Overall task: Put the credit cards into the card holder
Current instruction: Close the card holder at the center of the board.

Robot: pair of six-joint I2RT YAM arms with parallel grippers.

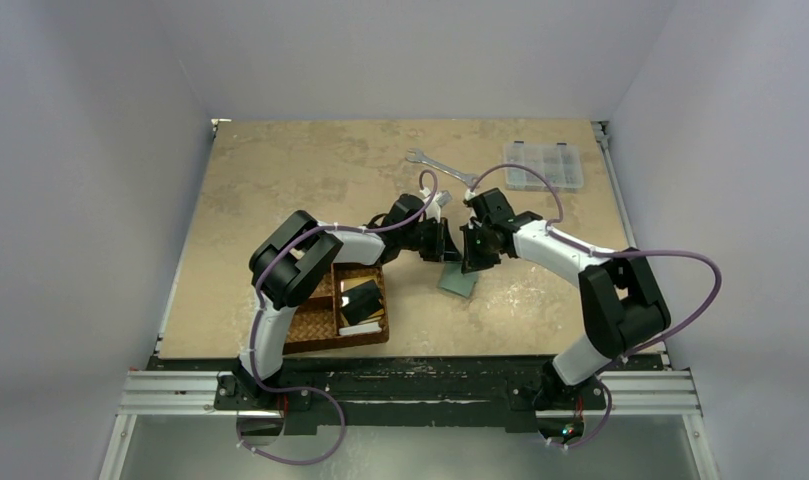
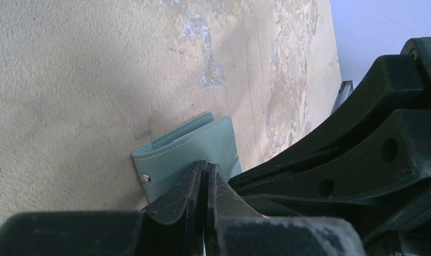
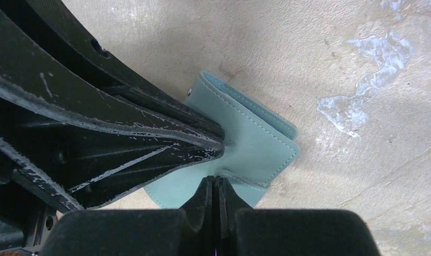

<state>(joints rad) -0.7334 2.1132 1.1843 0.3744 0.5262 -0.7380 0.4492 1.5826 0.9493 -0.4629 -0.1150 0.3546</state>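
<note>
The card holder [image 1: 458, 281] is a grey-green wallet lying flat on the table between both arms, its pale snap dot [image 2: 145, 179] at one corner. My left gripper [image 2: 205, 167] is shut, with its tips down on the wallet's [image 2: 194, 144] upper panel. From the other side my right gripper [image 3: 216, 180] is also shut, its tips against the wallet [image 3: 255, 141] by a stitched pocket edge. The credit cards lie in the basket's right compartment: a black one [image 1: 361, 296], a white one [image 1: 360, 328] and an orange-yellow edge [image 1: 377, 317].
The brown woven basket [image 1: 315, 325] stands at the near left, beside the left arm. A metal wrench [image 1: 442, 168] lies behind the grippers, and a clear compartment box [image 1: 545, 165] sits at the far right. Table edges have metal rails.
</note>
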